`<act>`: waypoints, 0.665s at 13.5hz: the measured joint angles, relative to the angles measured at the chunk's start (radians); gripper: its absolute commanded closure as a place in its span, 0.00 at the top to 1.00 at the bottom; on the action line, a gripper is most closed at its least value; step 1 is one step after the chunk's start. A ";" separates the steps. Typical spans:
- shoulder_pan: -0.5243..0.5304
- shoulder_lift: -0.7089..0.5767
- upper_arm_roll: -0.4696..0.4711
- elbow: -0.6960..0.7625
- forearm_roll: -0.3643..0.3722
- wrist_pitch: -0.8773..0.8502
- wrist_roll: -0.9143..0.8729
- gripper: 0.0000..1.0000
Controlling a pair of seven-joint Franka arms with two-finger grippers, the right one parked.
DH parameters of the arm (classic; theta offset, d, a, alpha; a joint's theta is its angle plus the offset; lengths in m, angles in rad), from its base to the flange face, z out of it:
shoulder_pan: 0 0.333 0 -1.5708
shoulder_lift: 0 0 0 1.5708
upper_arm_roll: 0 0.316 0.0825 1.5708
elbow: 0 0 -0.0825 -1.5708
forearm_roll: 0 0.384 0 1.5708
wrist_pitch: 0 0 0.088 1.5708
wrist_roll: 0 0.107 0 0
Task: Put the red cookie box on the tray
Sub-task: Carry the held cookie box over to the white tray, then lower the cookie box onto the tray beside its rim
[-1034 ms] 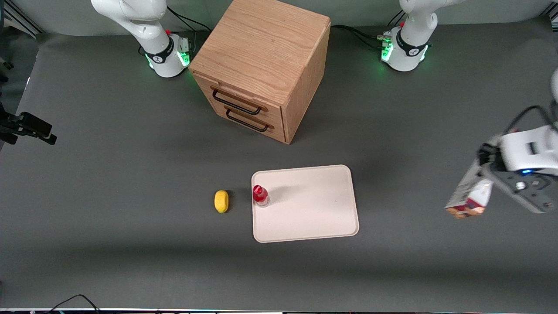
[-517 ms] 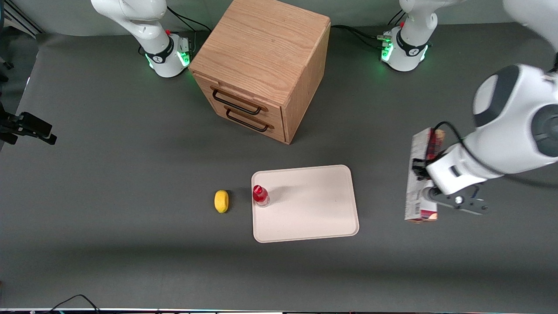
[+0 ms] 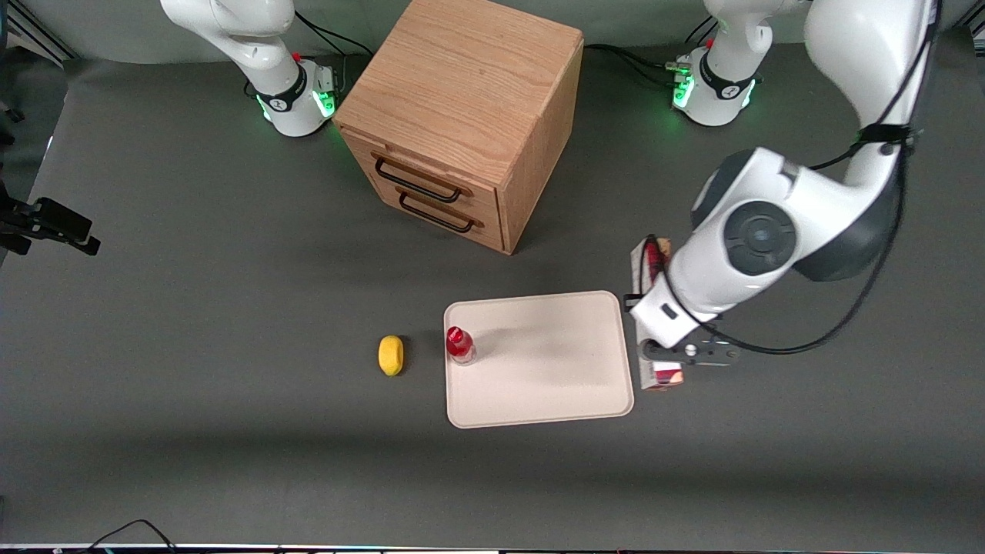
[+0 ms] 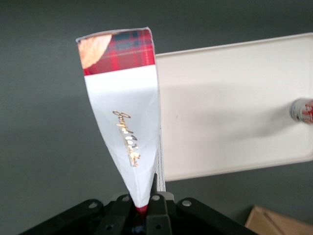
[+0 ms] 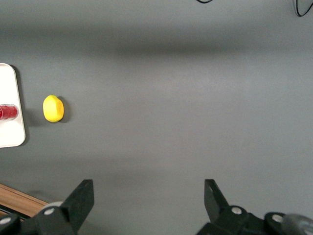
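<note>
One claw [image 4: 142, 205] grips the red cookie box [image 4: 124, 112], held just beside the tray [image 3: 539, 400]. A red-capped bottle [image 3: 460, 345] stands on the tray's edge.

Dark grey matte bench [image 3: 192, 323], oak two-drawer cabinet [image 3: 462, 115] with black handles, even overhead light, soft shadows, black cables [image 3: 123, 531] at bench edge

- Long red tartan cookie box [image 4: 124, 122]: printed cardboard, smooth, gold lettering.
- Pale beige rectangular tray [image 3: 554, 377]: matt, smooth plastic look.
- Oak-grain wooden drawer cabinet [image 3: 462, 100]: dark metal handles.
- Dark grey tabletop [image 3: 192, 308]: matt covering.
- Black end effector [image 4: 142, 208], clamping the box: matt plastic look.
</note>
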 measured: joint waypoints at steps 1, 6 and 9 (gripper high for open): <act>-0.009 0.013 0.000 -0.026 0.028 0.045 -0.036 0.00; -0.028 0.102 0.001 -0.105 0.138 0.221 -0.157 0.00; -0.040 0.158 0.002 -0.113 0.226 0.277 -0.222 0.00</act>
